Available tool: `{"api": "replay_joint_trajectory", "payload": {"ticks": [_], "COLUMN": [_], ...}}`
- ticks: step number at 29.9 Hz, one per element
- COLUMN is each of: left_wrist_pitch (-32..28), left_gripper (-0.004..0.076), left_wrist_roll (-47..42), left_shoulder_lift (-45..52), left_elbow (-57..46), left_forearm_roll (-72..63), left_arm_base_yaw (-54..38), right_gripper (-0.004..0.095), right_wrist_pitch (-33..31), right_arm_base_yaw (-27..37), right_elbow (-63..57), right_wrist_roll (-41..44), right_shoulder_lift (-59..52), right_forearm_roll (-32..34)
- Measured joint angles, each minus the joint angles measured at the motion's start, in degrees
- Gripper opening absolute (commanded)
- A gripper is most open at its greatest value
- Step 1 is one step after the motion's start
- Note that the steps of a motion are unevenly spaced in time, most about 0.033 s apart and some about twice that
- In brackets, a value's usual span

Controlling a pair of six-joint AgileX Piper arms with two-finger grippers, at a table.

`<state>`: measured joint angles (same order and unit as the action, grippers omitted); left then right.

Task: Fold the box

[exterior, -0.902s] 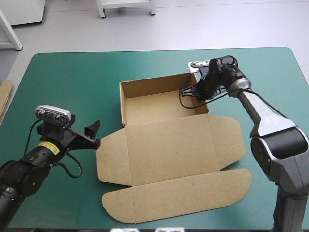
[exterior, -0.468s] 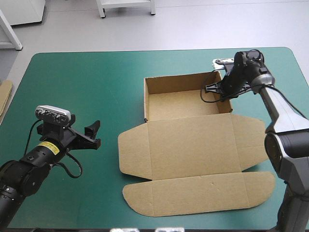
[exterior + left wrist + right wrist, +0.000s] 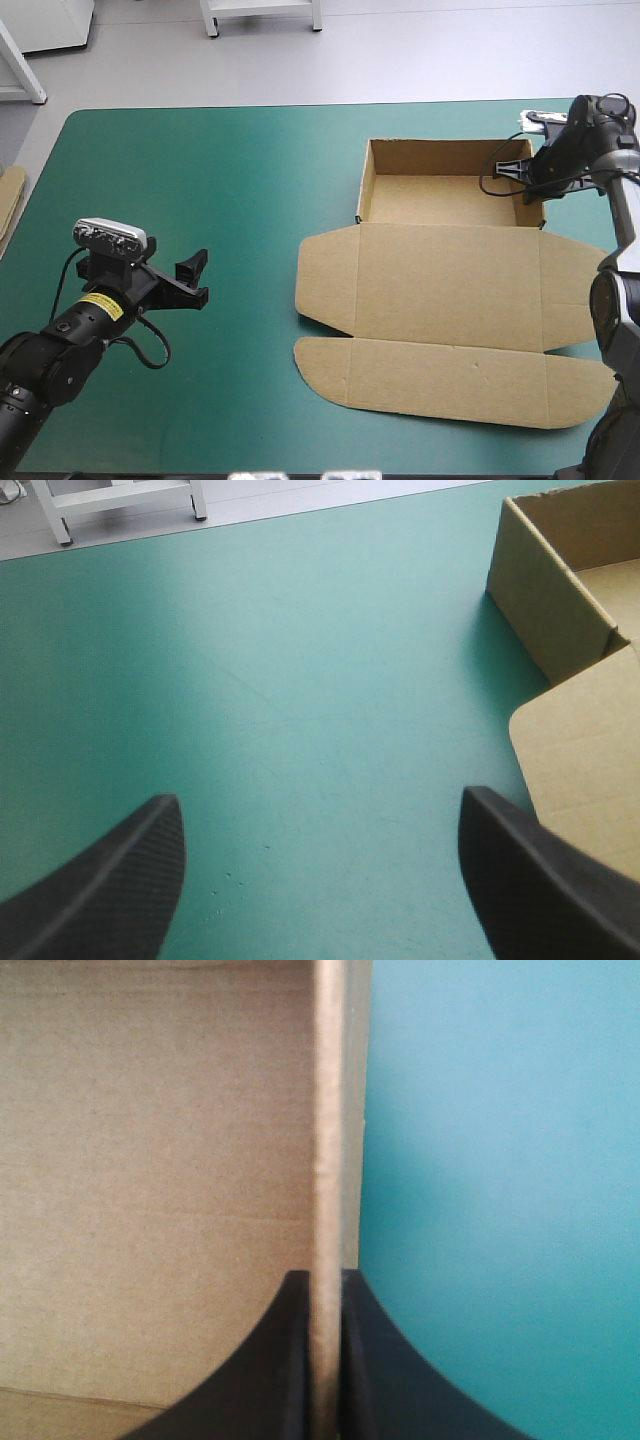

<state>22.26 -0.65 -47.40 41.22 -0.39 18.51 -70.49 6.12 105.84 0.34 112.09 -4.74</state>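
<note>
The box point(image 3: 450, 290) sits at the desk's point(image 3: 200, 160) right side: tray walls up, lid and flaps flat toward the near edge, not yet folded. The right hand point(image 3: 533, 175) is pinched tight on the tray's right wall; the left hand point(image 3: 197, 278) gapes empty, well apart. Little room rightward, plenty left.
</note>
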Motion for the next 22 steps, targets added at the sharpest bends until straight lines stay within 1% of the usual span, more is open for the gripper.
{"api": "replay_joint_trajectory", "payload": {"ticks": [10,15,22], "left_wrist_pitch": [0.00,0.00,0.12], "left_gripper": [0.0546,0.0546,0.0545], "left_wrist_roll": [0.00,0.00,0.00], "left_shoulder_lift": [0.00,0.00,0.00], "left_elbow": [0.00,0.00,0.00], "left_forearm_roll": [0.00,0.00,0.00], "left_arm_base_yaw": [0.00,0.00,0.00], "right_gripper": [-0.0013,-0.0013,-0.0013], "right_wrist_pitch": [-0.13,-0.07,1.16], "right_arm_base_yaw": [5.78,9.93,14.72], "right_elbow": [0.00,-0.75,-6.33], "right_wrist_roll": [0.21,0.23,0.39], "right_shoulder_lift": [-0.04,-0.06,-0.14], "right_forearm_roll": [2.51,2.12,0.84]}}
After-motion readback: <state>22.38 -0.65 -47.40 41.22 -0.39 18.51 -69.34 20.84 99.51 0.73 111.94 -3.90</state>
